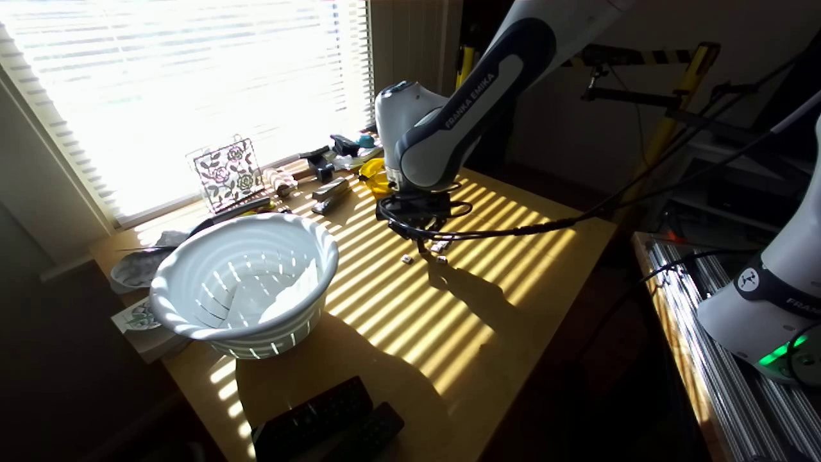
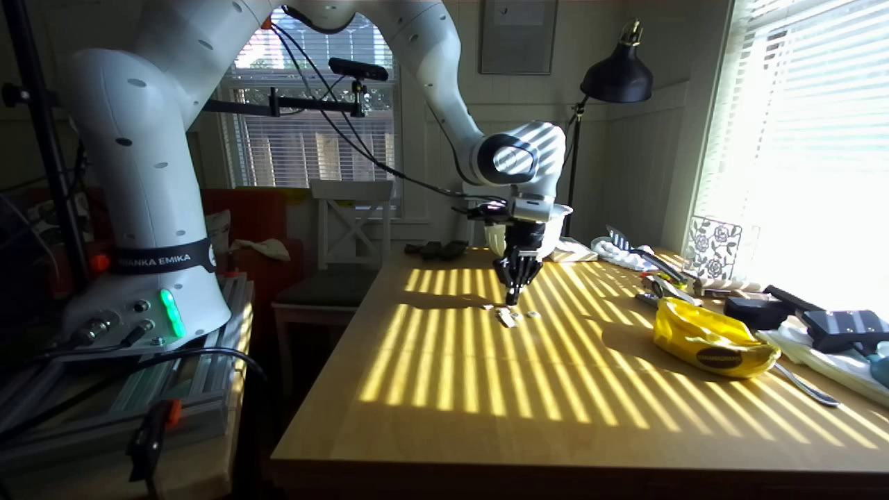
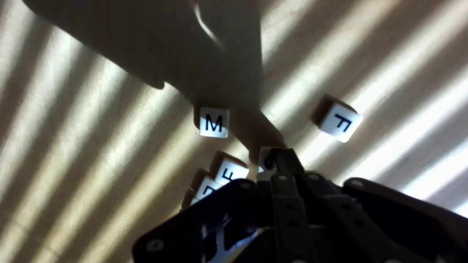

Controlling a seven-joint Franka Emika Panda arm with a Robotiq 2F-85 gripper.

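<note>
My gripper [image 3: 287, 160] points down at the wooden table, its fingers shut together. Right at the fingertips lies a white letter tile [image 3: 264, 160], partly hidden by them; whether they touch it I cannot tell. A tile marked M [image 3: 214, 122] lies up and to the left in the wrist view, and a separate tile marked F [image 3: 341, 122] is to the right. Left of the fingers, a slanted row of tiles [image 3: 229, 171] runs partly behind the gripper. In an exterior view the small tiles [image 2: 506, 317] sit around the gripper's tip [image 2: 512, 300].
A large white slotted basket [image 1: 276, 337] stands on the table, with dark remotes [image 1: 314, 414] in front of it. Along the window side are a yellow pouch [image 2: 715, 340], a floral panel [image 1: 228, 173] and black devices [image 2: 757, 312]. Cables [image 1: 513, 231] trail from the wrist.
</note>
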